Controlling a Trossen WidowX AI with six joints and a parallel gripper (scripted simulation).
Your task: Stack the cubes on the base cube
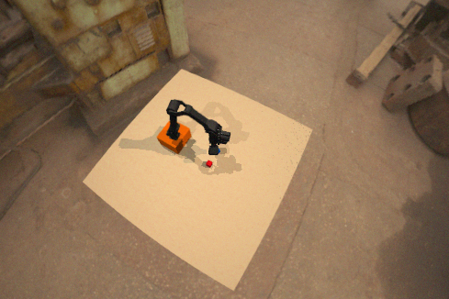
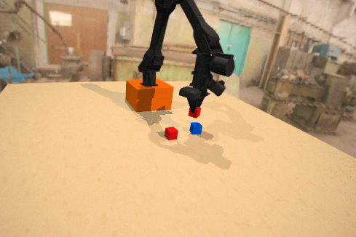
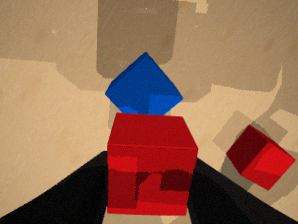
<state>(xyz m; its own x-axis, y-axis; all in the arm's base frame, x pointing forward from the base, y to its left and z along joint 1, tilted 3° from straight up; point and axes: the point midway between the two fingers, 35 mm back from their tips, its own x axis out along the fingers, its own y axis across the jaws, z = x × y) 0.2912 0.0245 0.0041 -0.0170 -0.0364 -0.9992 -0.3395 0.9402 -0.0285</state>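
From its orange base block (image 2: pixel 149 94), the black arm (image 2: pixel 199 33) bends over and points down, its jaws clamped on a red cube (image 2: pixel 194 112) held above the blue cube (image 2: pixel 196 128). Another red cube (image 2: pixel 171 133) sits nearby on the tan desk (image 2: pixel 97 182), in a worn workshop.

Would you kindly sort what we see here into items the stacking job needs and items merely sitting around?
Part of the job:
- blue base cube
- red cube in the pincer
- second red cube on the mat

Just lying about:
- orange block under the arm
- wooden beam
- rusty machine
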